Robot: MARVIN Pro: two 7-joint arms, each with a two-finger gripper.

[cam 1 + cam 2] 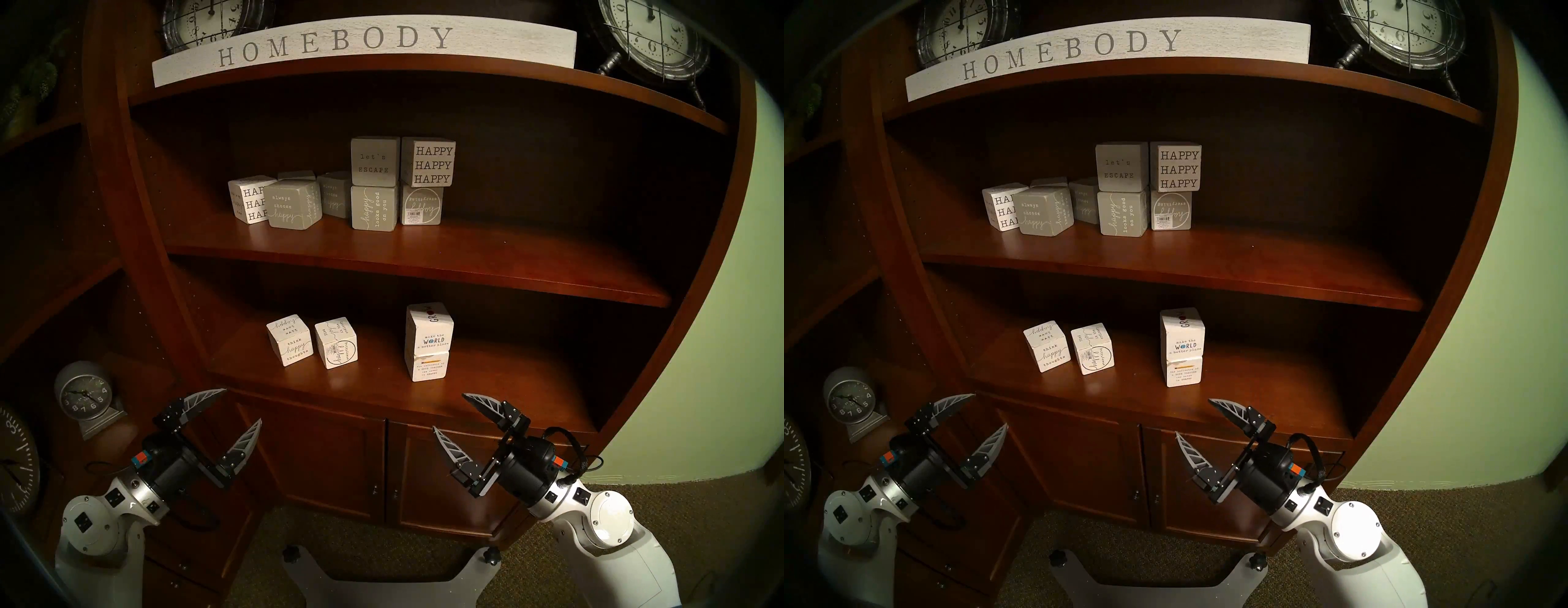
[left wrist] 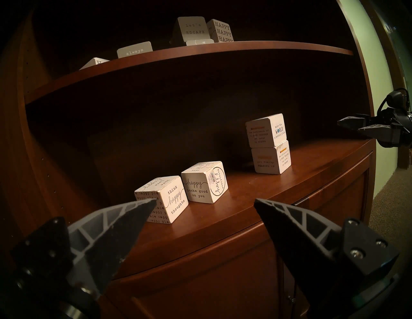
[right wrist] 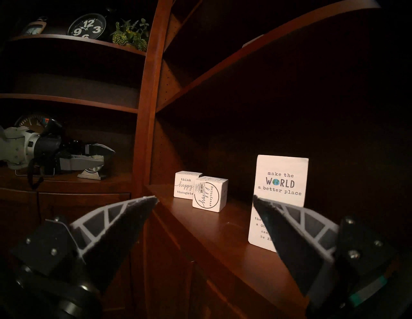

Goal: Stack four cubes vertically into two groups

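Four white cubes stand on the lower shelf. At its left, the "think happy thoughts" cube and a second "happy" cube sit side by side, a little apart. At its right, a "GROW" cube is stacked on another white cube. My left gripper is open and empty, in front of and below the shelf edge at the left. My right gripper is open and empty, in front of the stack. The left wrist view shows the pair and the stack.
The shelf above holds several grey blocks and white "HAPPY HAPPY HAPPY" blocks. A "HOMEBODY" sign and clocks are on top. Cabinet doors are below. A small clock stands to the left.
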